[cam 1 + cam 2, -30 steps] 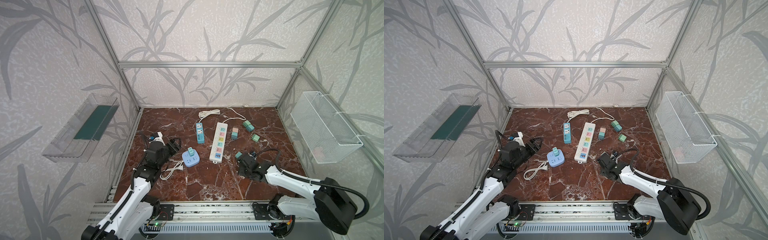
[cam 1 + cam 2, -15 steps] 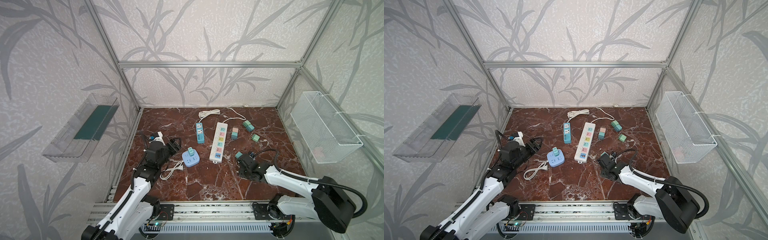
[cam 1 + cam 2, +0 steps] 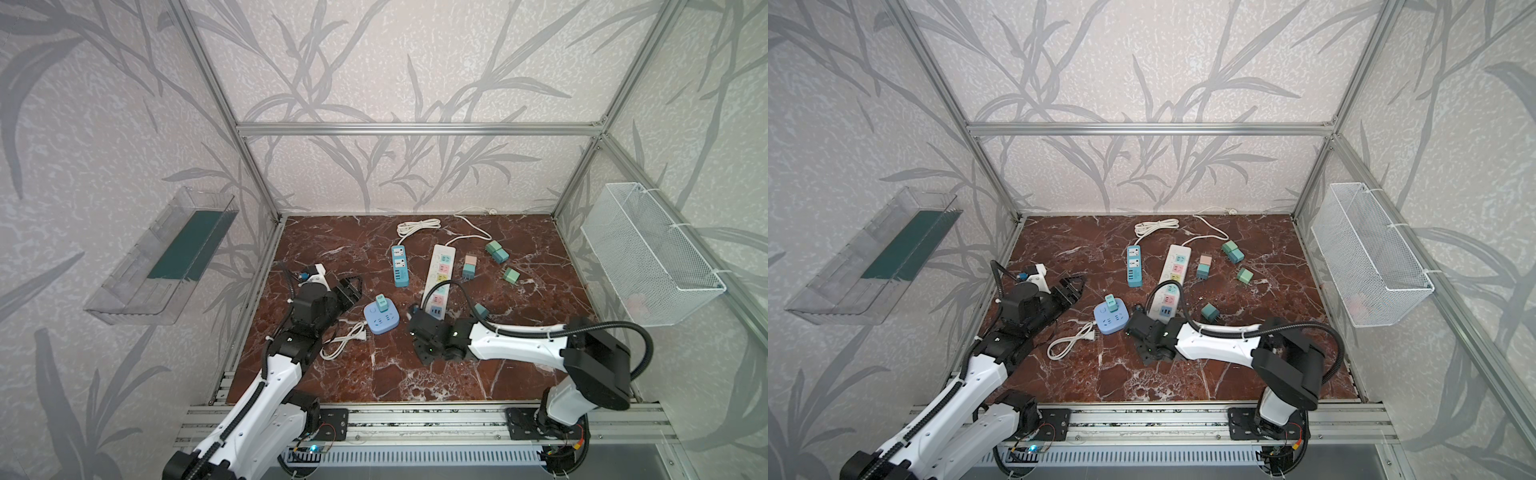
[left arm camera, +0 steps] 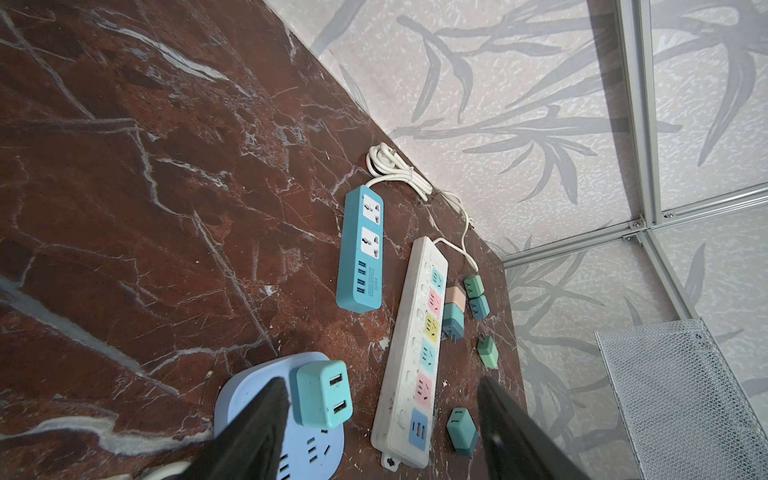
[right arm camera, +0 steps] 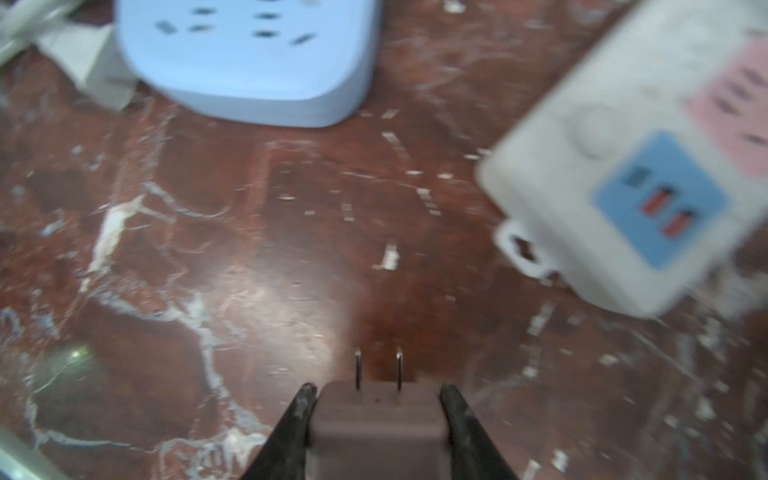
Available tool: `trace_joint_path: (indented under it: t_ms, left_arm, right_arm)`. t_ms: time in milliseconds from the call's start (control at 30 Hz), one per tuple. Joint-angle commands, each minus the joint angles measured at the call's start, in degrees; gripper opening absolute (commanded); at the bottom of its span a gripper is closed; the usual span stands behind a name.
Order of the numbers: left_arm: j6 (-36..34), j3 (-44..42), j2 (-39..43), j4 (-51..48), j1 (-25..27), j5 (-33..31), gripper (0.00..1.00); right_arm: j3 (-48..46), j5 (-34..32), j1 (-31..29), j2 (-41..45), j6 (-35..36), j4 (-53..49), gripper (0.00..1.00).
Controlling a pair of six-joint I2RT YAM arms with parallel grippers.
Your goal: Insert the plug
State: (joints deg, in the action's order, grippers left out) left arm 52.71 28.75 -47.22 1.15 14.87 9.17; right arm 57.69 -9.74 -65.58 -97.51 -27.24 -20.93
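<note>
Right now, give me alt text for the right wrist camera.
The right fingers clamp a two-pin plug, pins pointing out over the marble table. Ahead lie a pale blue socket hub and a white power strip, both blurred.

The brown plug [image 5: 380,419] shows blurred and cut by the right wrist view's edge. At lower centre of both top views the right gripper [image 3: 415,322] apparently hides it.

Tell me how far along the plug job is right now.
Done: one teal adapter already stands plugged into the round blue socket hub. In hand: the right jaws are shut on a two-pronged plug, not yet in any socket; the left jaws stand open and empty. Left: carry that plug to a socket, perhaps on the white strip, and push it in.
</note>
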Motion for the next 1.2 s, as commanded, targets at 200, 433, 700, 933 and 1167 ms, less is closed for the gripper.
trace_joint_path:
  t_ms: [200,433,700,933,1167]
  left_arm:
    - [-0.3,1.1,2.0,-2.3,0.1,-0.2,0.73]
    - [-0.6,1.4,1.8,-2.8,0.1,-0.3,0.73]
    - [-0.5,2.1,1.6,-3.2,0.1,0.3,0.72]
    - [0.4,1.7,0.8,-0.1,0.9,2.2,0.7]
    - [-0.7,3.9,-2.5,1.0,3.3,3.4,0.66]
  right_arm:
    - [3.9,2.6,-2.7,-6.1,6.9,-3.7,0.36]
    - [2.9,0.7,-2.6,-4.5,5.8,-8.3,0.63]
    - [1.2,-2.1,-2.5,-2.1,5.6,-12.2,0.67]
    - [1.5,-4.2,0.2,-0.6,6.3,-15.4,0.68]
    - [1.4,-4.4,5.3,0.3,7.5,-16.9,0.69]
